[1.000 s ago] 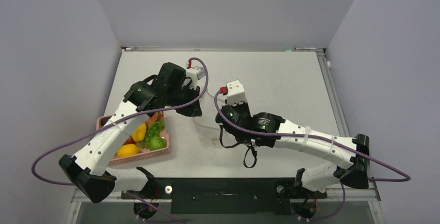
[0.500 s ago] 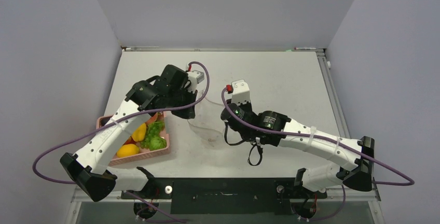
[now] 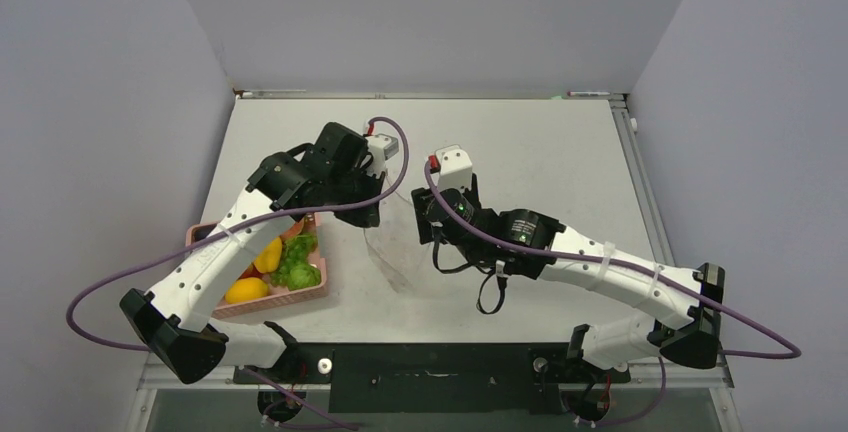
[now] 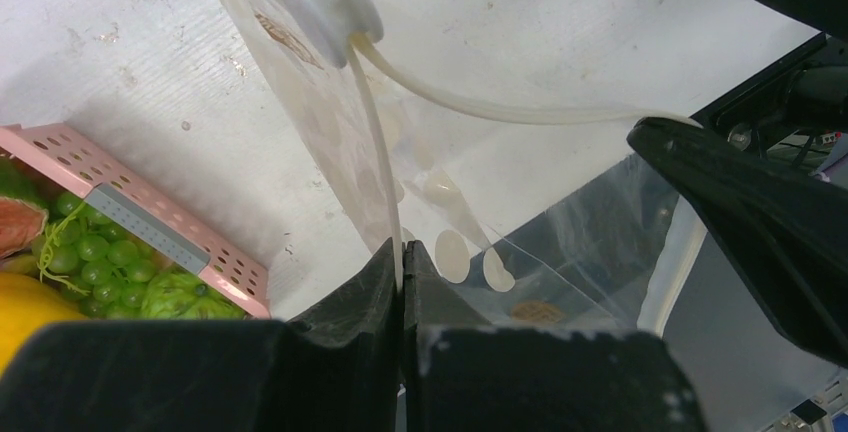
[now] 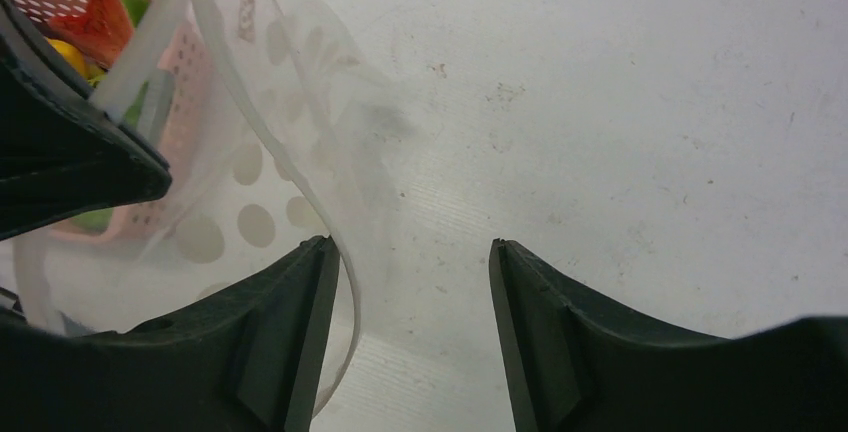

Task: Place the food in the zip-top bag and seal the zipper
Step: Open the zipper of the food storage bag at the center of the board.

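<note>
The clear dotted zip-top bag (image 3: pixel 393 255) hangs over the table between the arms. My left gripper (image 4: pixel 402 254) is shut on the bag's zipper (image 4: pixel 372 142), a whitish strip that runs up to a white slider (image 4: pixel 325 0). In the right wrist view my right gripper (image 5: pixel 412 252) stands open beside the bag (image 5: pixel 290 142). The zipper strip (image 5: pixel 344 262) curves along the inner face of its left finger, with nothing gripped. The food (image 3: pixel 285 260), yellow, green and red pieces with green grapes (image 4: pixel 95 252), lies in the pink basket (image 3: pixel 305 298).
The pink basket (image 4: pixel 150 227) sits at the table's left front, close under the left arm. The left gripper's dark finger (image 5: pixel 70 147) fills the left of the right wrist view. Purple cables loop off both arms.
My right gripper has gone from shut to open, letting go of the bag's edge, and shifted toward the back left. The bag's mouth has narrowed and now hangs from the left gripper alone.
</note>
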Robot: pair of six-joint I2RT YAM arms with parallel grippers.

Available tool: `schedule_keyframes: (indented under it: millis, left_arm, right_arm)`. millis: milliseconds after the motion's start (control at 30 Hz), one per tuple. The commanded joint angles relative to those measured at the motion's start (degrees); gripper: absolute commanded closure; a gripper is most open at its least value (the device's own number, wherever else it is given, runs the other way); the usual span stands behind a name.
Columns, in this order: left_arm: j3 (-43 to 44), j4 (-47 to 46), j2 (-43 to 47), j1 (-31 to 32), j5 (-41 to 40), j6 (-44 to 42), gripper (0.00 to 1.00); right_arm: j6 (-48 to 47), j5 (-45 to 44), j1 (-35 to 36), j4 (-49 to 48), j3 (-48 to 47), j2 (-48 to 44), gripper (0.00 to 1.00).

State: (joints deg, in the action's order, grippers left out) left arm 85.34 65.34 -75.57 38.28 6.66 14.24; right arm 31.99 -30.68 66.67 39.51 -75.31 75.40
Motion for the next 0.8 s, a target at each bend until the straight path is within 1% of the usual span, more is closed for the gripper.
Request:
schedule_keyframes:
  millis: [0,333,400,433,600,700,767]
  left_arm:
    - [2.90,-0.83,0.03,0.47,-0.07,-0.44,1.00]
    - [3.37,-0.94,0.20,0.51,-0.77,-0.11,1.00]
    - [3.55,-0.85,0.13,0.56,-1.00,-0.01,1.00]
    - [3.60,-0.83,0.16,0.57,-1.21,0.06,1.00]
    - [3.52,-0.75,0.41,0.56,-2.33,0.26,1.00]
    - [3.27,-0.74,0.56,0.57,-3.39,0.48,1.00]
    - [3.10,-0.74,0.76,0.57,-3.79,0.65,1.00]
  right_arm:
    - [-1.42,2.16,-0.45,-3.44,-3.99,1.85,0.42]
    - [-0.80,4.82,-0.33,-3.69,-4.20,5.77,0.42]
    - [-0.40,4.40,-0.19,-3.33,-3.74,6.16,0.43]
    - [-0.23,4.01,-0.05,-3.17,-3.51,6.19,0.45]
    - [0.18,1.64,0.52,-1.31,-3.62,6.25,0.60]
    - [0.39,0.43,0.52,-0.23,-3.55,5.92,0.75]
    - [0.76,-0.56,0.49,0.12,-3.25,5.43,0.91]
